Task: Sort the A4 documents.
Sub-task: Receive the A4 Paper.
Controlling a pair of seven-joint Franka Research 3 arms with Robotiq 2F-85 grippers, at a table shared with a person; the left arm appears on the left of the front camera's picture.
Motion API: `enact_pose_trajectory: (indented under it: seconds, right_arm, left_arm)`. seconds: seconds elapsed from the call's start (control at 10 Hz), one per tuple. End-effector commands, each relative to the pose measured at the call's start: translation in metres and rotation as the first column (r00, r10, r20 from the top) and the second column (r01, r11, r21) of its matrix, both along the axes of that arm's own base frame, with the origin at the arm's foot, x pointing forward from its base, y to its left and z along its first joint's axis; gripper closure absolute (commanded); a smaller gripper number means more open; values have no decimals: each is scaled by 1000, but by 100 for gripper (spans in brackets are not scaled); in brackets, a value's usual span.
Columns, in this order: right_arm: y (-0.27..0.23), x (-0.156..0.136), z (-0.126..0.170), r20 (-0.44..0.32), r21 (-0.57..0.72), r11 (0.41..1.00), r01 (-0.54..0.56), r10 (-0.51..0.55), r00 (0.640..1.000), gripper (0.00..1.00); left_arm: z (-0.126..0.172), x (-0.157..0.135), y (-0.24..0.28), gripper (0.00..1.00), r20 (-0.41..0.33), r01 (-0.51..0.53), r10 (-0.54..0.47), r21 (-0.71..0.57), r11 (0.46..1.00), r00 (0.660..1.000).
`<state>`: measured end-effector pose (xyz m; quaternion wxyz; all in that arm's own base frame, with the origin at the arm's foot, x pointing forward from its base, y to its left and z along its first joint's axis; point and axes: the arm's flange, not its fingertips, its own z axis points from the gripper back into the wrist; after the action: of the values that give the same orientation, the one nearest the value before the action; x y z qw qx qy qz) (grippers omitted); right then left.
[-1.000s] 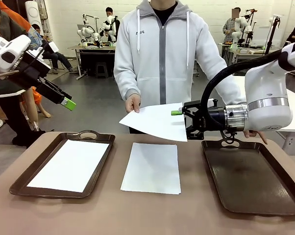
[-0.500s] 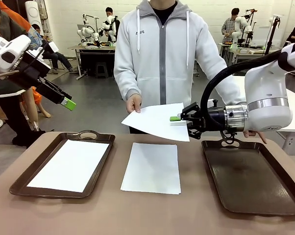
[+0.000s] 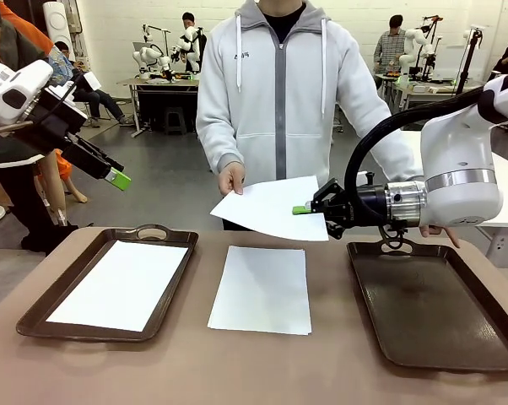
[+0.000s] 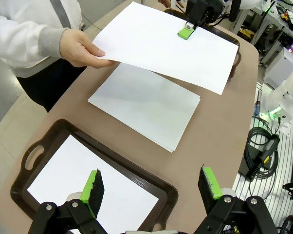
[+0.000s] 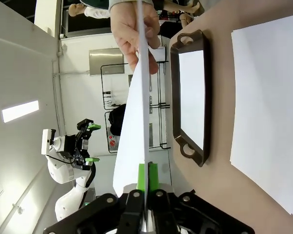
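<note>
Count: 3 sheets, 2 trays, 2 tools.

Held sheet is in the air over the far side of the bench, between the trays. A person's hand pinches its left corner. Right tool is clamped shut on its right edge; the right wrist view shows the paper edge-on between the pads.

Tray sheet lies flat in left tray. Mid sheet lies flat on the bench between the trays, below the held sheet. Its edges look doubled in the left wrist view, so I can't tell whether it's one sheet or several.

Right tray is cut off at the frame's right edge. From the front, the right tool's lower finger is hidden under the paper.

Left tool is raised at far left, jaws wide apart, gripping nothing, well apart from all sheets.
</note>
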<state>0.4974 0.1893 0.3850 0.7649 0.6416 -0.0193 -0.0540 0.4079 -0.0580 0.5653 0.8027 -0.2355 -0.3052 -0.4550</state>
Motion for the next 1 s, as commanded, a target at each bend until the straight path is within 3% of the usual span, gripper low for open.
enact_pose_trajectory:
  seconds: [0.0,0.9]
  right_arm:
    - [4,-1,-2,-14,21,1000,14,-13,1000,100]
    - [1,-2,-2,-5,-1,1000,-2,2,1000,100]
  left_arm:
    - [-1,-1,2,0,12,15,-15,0,1000,1000]
    - [-1,-1,2,0,12,15,-15,0,1000,1000]
